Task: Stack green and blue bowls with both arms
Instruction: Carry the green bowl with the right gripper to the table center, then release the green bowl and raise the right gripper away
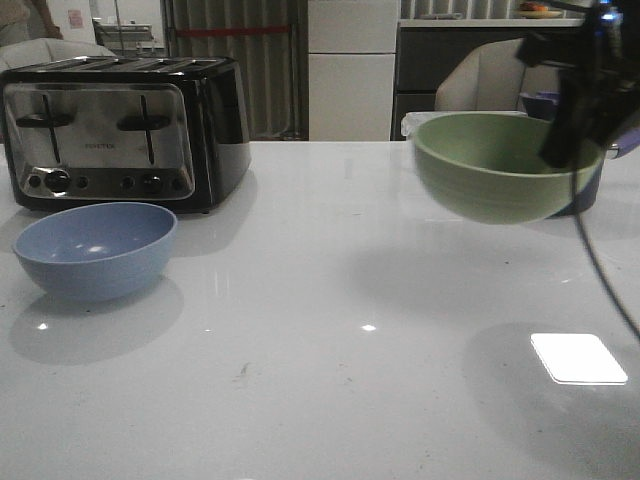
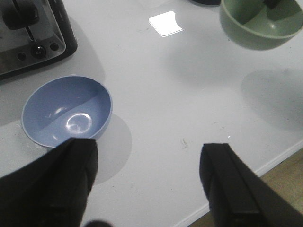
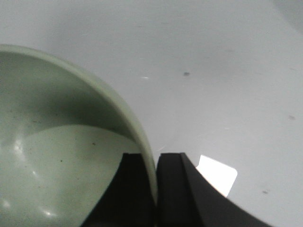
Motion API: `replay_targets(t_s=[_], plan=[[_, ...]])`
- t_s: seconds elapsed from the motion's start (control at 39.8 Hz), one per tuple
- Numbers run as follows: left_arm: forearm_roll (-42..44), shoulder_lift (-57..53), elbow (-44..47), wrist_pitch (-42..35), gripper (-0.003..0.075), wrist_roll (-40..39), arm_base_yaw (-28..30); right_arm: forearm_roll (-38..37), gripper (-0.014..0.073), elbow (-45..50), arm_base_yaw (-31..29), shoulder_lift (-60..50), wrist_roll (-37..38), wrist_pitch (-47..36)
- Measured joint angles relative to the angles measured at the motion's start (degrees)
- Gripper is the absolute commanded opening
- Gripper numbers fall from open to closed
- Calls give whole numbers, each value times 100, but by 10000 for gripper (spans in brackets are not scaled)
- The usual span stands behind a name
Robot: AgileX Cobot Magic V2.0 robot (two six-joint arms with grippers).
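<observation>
- Behind the glossy white worktop (image 1: 330, 250) stand pale cabinets, a curtain with a red band and a padded chair; nothing back there bears on the job.
- On the worktop's far left sits a chrome and black four-slot toaster (image 1: 120, 130). A small brand mark is on its face, but it is too faint to read. No other writing shows anywhere.
- Right pincer (image 3: 155, 189): its fingers are pinched together on the rim of the green bowl (image 1: 505, 165), one inside the wall and one outside. The bowl hangs upright and clear of the worktop, its shadow lying well below it.
- The blue bowl (image 1: 95, 250) rests on the worktop just in front of the toaster, mouth up and unheld. From the right pincer it lies far across to the robot's left and lower down, so I judge the coming carry must run leftward and then down onto the bare worktop short of it.
- Left pincer (image 2: 149, 179): its fingers stand wide apart and hold nothing. The blue bowl sits just beyond its left finger (image 2: 71, 175), so this arm is much the nearer to it, well placed to steady it.
- Both bowls are round, so neither has a long axis to line up.
</observation>
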Motion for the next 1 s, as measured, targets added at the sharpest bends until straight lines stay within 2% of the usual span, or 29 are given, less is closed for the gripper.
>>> replay_targets(t_s=[0.15, 0.3, 0.45, 0.68, 0.75, 0.95, 1.0], plan=[[0, 0, 0, 0, 508, 0, 0, -61, 70, 0, 1029, 113, 0, 0], [0, 0, 0, 0, 508, 0, 0, -104, 70, 0, 1675, 371, 32, -11], [-40, 0, 0, 0, 508, 0, 0, -117, 70, 0, 2012, 692, 67, -172], [-130, 0, 0, 0, 508, 0, 0, -142, 76, 0, 2097, 1064, 91, -487], [-130, 0, 0, 0, 508, 0, 0, -169, 118, 0, 2097, 1157, 91, -524], [-144, 0, 0, 0, 508, 0, 0, -216, 359, 0, 2097, 1214, 103, -610], [-144, 0, 0, 0, 508, 0, 0, -243, 393, 0, 2097, 1226, 103, -661]])
